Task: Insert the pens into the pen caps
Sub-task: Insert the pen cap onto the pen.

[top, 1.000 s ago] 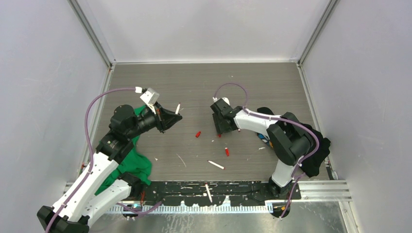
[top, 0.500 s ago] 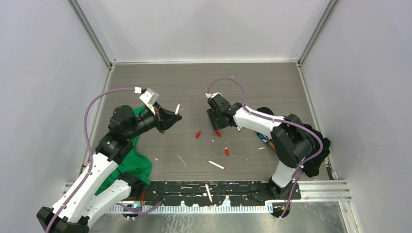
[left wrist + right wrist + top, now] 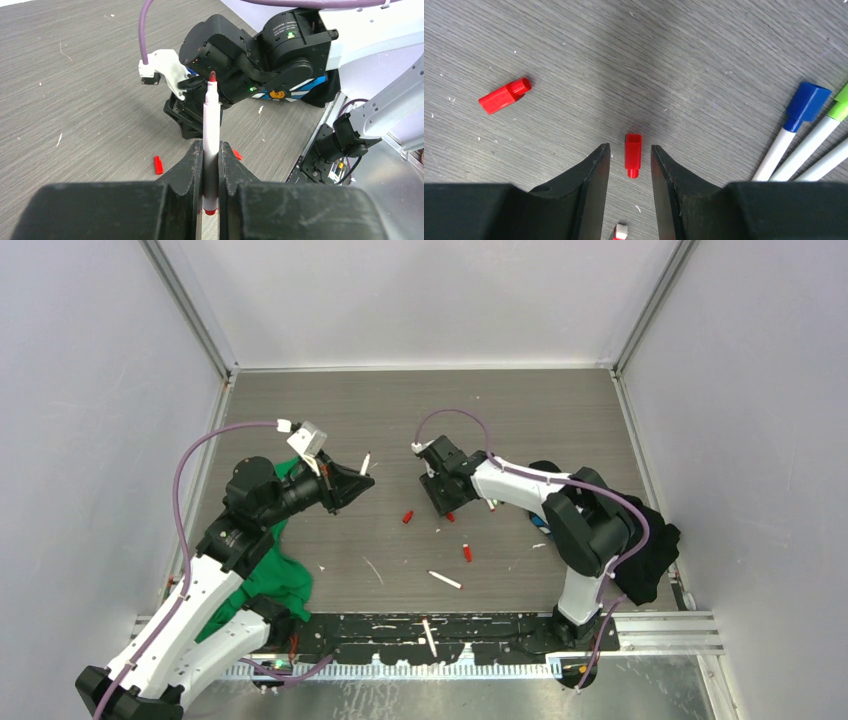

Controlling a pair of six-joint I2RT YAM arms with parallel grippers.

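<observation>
Left gripper (image 3: 211, 150) is clamped on a white pen (image 3: 210, 125). The pen's long axis runs roughly upright, crosswise to the jaws, its red tip pointing up. The left arm reaches in from the table's left side with its forearm raised. Right gripper (image 3: 629, 148) points down with fingers apart, straddling a red cap (image 3: 633, 152). That cap lies flat mid-table, its axis along the gap, narrow end toward the wrist, touching neither finger. A second red cap (image 3: 504, 96) lies off to one side.

No legible text, number or brand appeared; the orange-and-blue thing (image 3: 284, 94) on the table behind my right arm (image 3: 295, 47) was too blurred to read.
</observation>
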